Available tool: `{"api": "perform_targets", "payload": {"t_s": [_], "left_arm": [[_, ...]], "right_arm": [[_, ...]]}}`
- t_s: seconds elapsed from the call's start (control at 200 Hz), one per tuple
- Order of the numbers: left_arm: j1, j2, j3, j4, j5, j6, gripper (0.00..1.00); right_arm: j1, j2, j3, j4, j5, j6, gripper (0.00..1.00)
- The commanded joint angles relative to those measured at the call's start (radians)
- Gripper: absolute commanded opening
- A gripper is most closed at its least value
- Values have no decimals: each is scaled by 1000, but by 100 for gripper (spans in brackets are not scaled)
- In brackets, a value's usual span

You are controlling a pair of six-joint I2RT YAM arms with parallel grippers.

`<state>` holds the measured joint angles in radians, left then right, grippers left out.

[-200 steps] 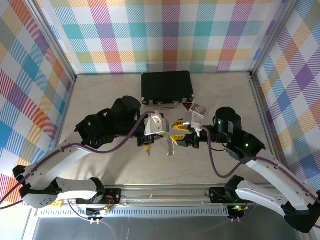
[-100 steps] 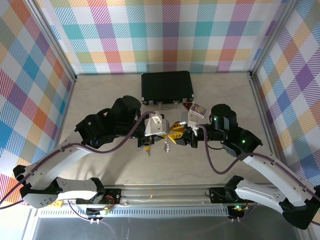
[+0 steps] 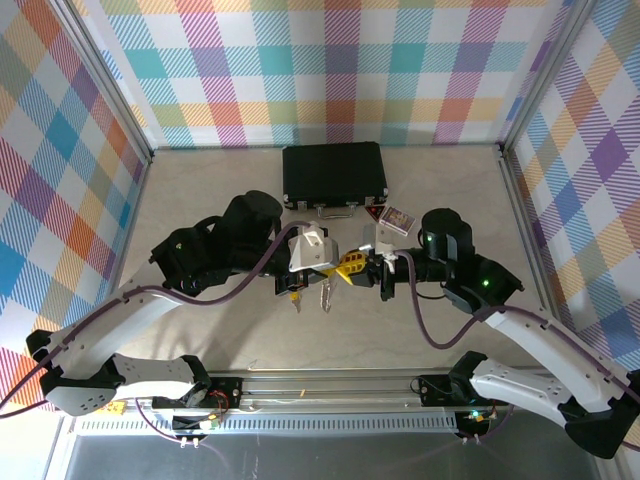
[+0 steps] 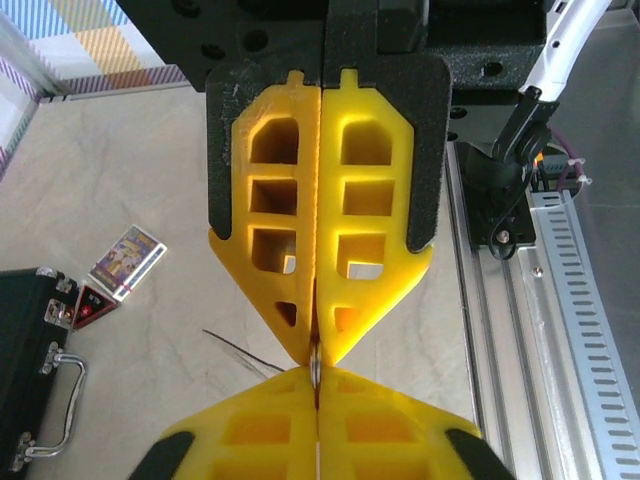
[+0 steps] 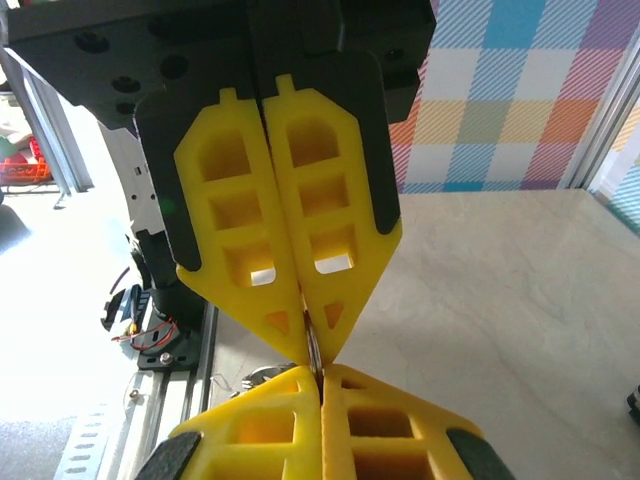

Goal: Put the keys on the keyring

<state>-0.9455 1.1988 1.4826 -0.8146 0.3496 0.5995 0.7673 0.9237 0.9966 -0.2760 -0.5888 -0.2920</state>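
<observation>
CHANGE: right gripper (image 5: 312, 345) now clamped tight; tip to tip with closed left gripper (image 4: 318, 340) | HELD: thin silvery metal keyring (image 3: 326, 295) apparently pinched by both; dangling above beige tabletop (image 3: 200, 200) | MEANING: probably braced for threading; yellow-headed key not made out

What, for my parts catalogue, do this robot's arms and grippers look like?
The left arm and right arm have white lower shells, black upper joints and purple cables running alongside. The left gripper and right gripper each have a black body and two yellow plastic fingers, pointed, with rectangular cut-outs.
</observation>
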Motion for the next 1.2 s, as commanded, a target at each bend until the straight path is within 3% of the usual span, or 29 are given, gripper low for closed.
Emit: {"api": "perform_targets", "payload": {"t_s": [0.0,0.11,0.33,0.53,1.015,1.11,1.195], "left_arm": [[-3,-57,-69,129,-9,-42,17],[2,-108,-148,220,-47,-84,22],[32,-209,-282,471,92,-247,25],[63,-270,-345,648,153,-358,24],[72,-208,-343,830,264,-435,24],[72,-201,-344,839,271,-438,20],[73,-200,-344,836,272,-438,10]], "right_arm": [[4,-40,-35,148,3,69,0],[4,-58,-76,249,-4,156,0],[3,-99,-174,518,-8,347,0],[1,-111,-197,679,-10,433,0],[1,-95,-200,780,-55,516,0],[2,-95,-203,787,-55,522,0],[1,-93,-203,793,-56,522,0]]}}
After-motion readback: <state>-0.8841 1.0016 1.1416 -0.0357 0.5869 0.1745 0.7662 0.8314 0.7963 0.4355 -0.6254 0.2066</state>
